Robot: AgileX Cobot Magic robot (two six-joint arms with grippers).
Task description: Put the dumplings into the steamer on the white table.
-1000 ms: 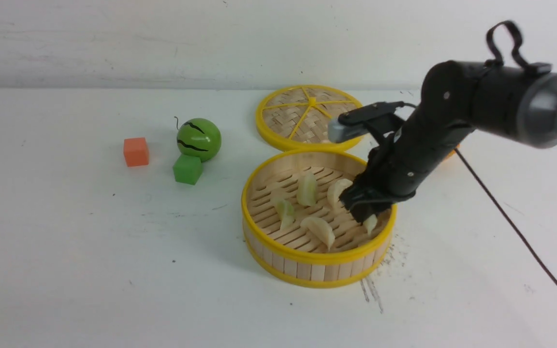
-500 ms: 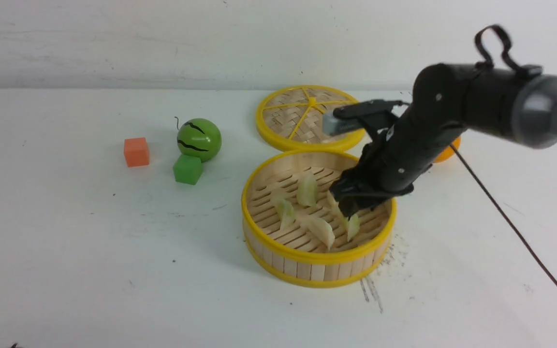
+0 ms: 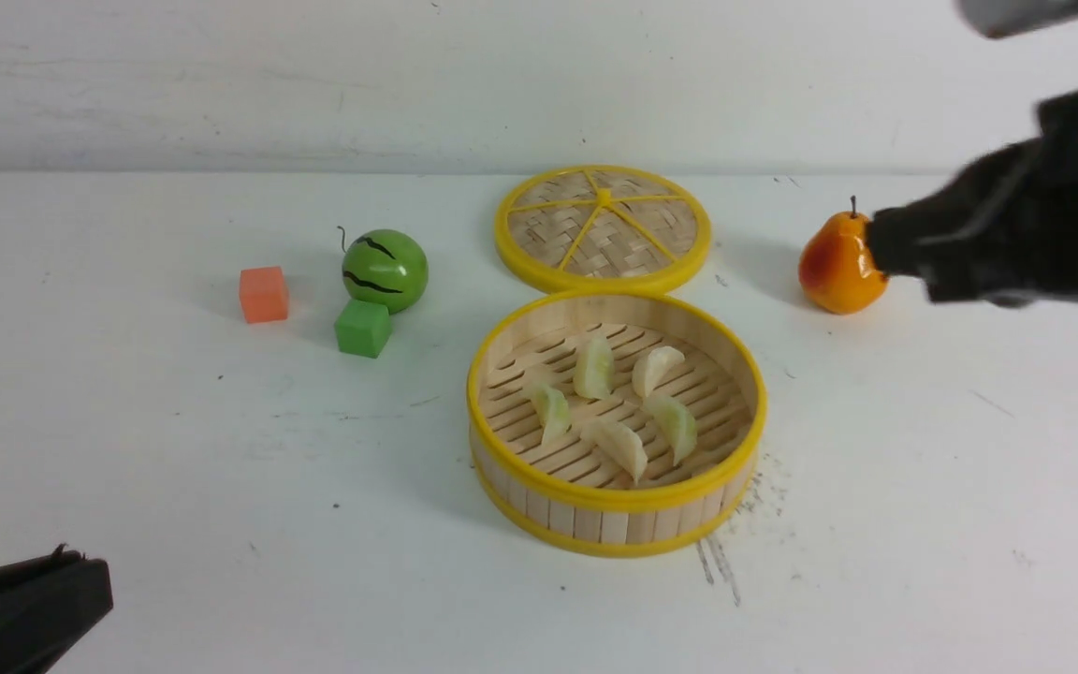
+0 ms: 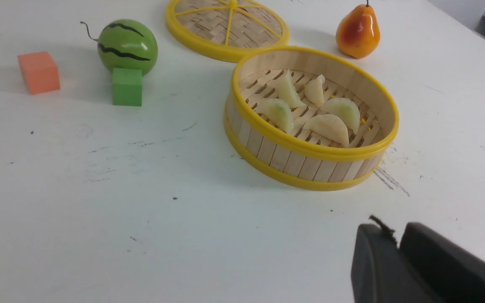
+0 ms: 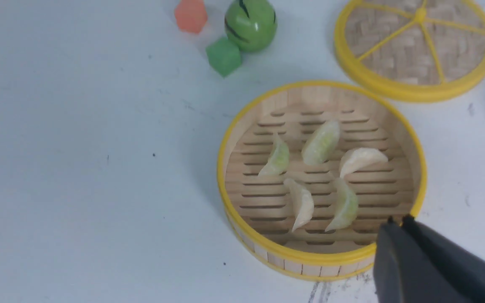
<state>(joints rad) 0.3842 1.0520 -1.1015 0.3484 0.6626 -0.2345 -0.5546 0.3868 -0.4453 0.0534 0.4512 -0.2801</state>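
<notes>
On the white surface (image 3: 174,524), the steamer (image 3: 616,505) is sitting just in front of its woven lid (image 3: 603,227), and all five dumplings (image 3: 612,402) are lying on its slatted floor, spread near the middle and well clear of the yellow rim. None is showing anywhere else on the surface, so the loading is looking finished by my reckoning.

Off to the right side, the right gripper (image 5: 398,229) is hanging above the surface with its jaws pressed together and nothing between them — in its own wrist view the two black fingers are meeting in a thin seam over the steamer's near edge. At the near left corner, the left gripper (image 4: 396,244) is held well up with its fingers nearly together and holding nothing.

What is remaining, as I judge it, is the pull-away, and doing it well is mostly a matter of clearance: the right arm should be travelling up and outward, not sweeping sideways at basket height, since the pear (image 3: 837,264) is standing close beside it and would tip easily. The steamer's light wall would shift under a nudge too — so both arms are better kept away from its rim.
</notes>
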